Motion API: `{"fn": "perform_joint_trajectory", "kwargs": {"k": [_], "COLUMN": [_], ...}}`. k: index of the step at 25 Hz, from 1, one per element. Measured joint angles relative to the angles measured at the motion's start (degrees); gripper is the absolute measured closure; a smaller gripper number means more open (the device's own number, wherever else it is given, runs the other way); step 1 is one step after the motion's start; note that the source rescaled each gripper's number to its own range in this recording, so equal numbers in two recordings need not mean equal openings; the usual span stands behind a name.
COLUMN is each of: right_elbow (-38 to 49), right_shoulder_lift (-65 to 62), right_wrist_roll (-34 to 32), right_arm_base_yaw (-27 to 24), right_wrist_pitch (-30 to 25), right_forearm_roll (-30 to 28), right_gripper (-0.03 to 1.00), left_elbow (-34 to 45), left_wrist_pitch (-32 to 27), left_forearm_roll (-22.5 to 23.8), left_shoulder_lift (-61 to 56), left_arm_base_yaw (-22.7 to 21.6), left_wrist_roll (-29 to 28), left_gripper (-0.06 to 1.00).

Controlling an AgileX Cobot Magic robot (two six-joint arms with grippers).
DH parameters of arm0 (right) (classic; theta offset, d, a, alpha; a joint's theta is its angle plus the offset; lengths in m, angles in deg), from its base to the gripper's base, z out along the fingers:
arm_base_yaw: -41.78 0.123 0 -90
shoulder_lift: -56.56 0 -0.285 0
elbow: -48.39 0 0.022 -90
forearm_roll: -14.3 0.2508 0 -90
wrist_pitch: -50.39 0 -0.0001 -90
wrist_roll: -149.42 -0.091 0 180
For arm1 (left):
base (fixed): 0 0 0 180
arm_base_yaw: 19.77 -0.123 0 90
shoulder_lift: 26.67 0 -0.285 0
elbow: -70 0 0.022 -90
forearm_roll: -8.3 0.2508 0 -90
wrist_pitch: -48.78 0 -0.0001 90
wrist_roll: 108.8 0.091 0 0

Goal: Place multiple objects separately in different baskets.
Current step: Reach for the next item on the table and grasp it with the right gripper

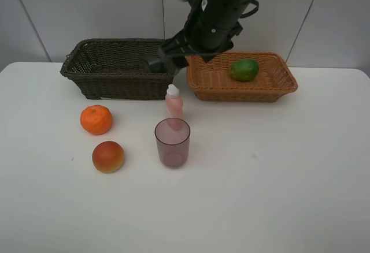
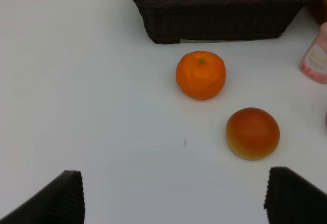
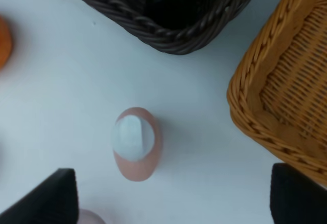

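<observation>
From the high camera, only the right arm (image 1: 217,10) was in shot. It came down from the top at a slant, and its dark end hung over the right end of the dark brown basket (image 1: 115,86). That basket was deep, rectangular and tightly woven. Just off its right end sat the shallower tan basket (image 1: 248,96), with the bumpy green fruit (image 1: 244,70) inside. In front of the dark basket's right corner stood the little pink bottle (image 1: 174,104) with its white cap. The see-through purple cup (image 1: 172,142) was just in front of the bottle. The dimpled tangerine (image 1: 96,119) was out front of the dark basket's left half, and the smooth red-orange fruit (image 1: 108,156) was a bit further out. Everything sat on a plain white table (image 1: 277,178).

In the left wrist cam, the left gripper (image 2: 179,203) was spread wide with nothing in it, hovering well above the table. Both round fruits lay ahead of it, between it and the dark basket, and neither was touching it.

In the right wrist cam, the right gripper (image 3: 176,198) pointed down at a slant, spread and empty. The pink bottle stood upright below it, roughly between the fingertips' line and the dark basket's corner.
</observation>
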Motion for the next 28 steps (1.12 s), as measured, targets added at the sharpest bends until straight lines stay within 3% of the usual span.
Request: {"fn": "perform_joint_trajectory", "kwargs": {"k": [8,28], "right_elbow": [-1.1,-1.7], "right_shoulder_lift": [3.1,8.6], "right_wrist_roll": [-0.4,-0.6], "right_arm_base_yaw": [3.3,4.0], "right_wrist_pitch": [-2.8,1.4], "right_forearm_roll": [0.7,-3.0], "right_gripper": [0.19,0.19], "left_elbow": [0.0,0.0], "left_wrist_pitch": [0.0,0.0], "left_forearm_roll": [0.0,0.0], "left_shoulder_lift": [0.0,0.0], "left_arm_base_yaw": [0.0,0.0], "left_wrist_roll": [0.0,0.0], "left_gripper": [0.02,0.02]}}
